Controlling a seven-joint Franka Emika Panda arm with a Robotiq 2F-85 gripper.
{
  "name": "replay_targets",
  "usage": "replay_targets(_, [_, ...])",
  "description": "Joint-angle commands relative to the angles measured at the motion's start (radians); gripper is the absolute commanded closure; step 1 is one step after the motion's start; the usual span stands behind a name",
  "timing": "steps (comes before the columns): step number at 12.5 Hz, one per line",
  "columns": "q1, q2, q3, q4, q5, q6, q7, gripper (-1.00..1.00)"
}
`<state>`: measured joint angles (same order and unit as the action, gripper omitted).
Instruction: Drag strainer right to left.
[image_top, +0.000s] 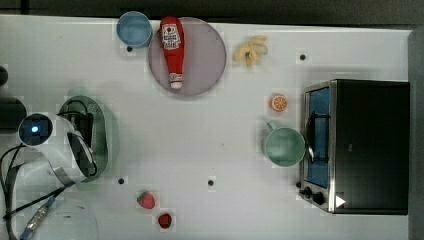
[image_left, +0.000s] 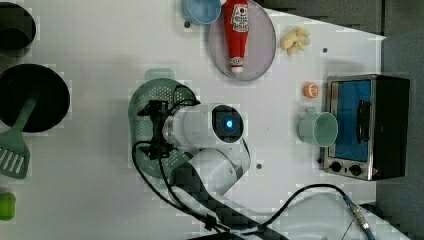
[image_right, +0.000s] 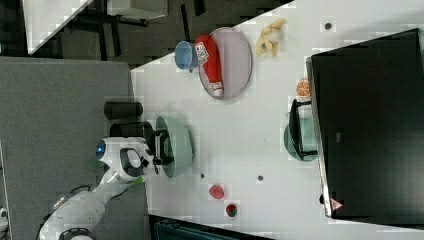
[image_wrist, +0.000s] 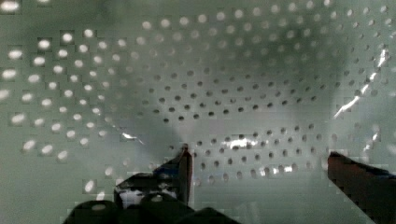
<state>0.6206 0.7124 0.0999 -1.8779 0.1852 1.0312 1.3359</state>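
White counter (image_top: 210, 140) carries everything: a strainer (image_top: 102, 132) near the top view's left end, a lilac plate (image_top: 202, 55) with a ketchup bottle (image_top: 171, 50) lying on it, a blue cup (image_top: 134, 29) just beside the plate, a green mug (image_top: 284, 146) close to the toaster oven (image_top: 360, 145), plus toy fruit scattered about. The tool (image_wrist: 257, 163) hangs inside the strainer's basin, its two fingers spread wide with nothing between them; the wrist view puts the dotted wall close in front of them. I cannot tell whether a fingertip touches the plastic. Judging by the strainer's place at the top view's left end, well apart from the oven, the drag looks largely done or close to it, with withdrawing the tool perhaps left.
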Motion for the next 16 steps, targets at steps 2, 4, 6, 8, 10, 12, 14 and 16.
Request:
replay_targets(2, [0.023,-0.105,-0.027,0.005,-0.020,-0.079,-0.143,-1.00])
replay_targets(4, [0.022,-0.201,-0.073,-0.011,-0.024,-0.184,-0.315,-1.00])
replay_targets(6, [0.020,-0.309,-0.151,-0.021,-0.025,-0.292,-0.490,-1.00])
replay_targets(8, [0.017,-0.428,-0.259,-0.021,-0.027,-0.385,-0.628,-1.00])
replay_targets(10, [0.011,-0.545,-0.377,-0.018,-0.030,-0.455,-0.754,-1.00])
replay_targets(12, [0.006,-0.649,-0.495,-0.011,-0.058,-0.552,-0.886,-1.00])
replay_targets(14, [0.000,-0.748,-0.602,-0.010,-0.139,-0.657,-1.031,-1.00])
replay_targets(16, [-0.010,-0.826,-0.692,-0.010,-0.256,-0.760,-1.109,-1.00])
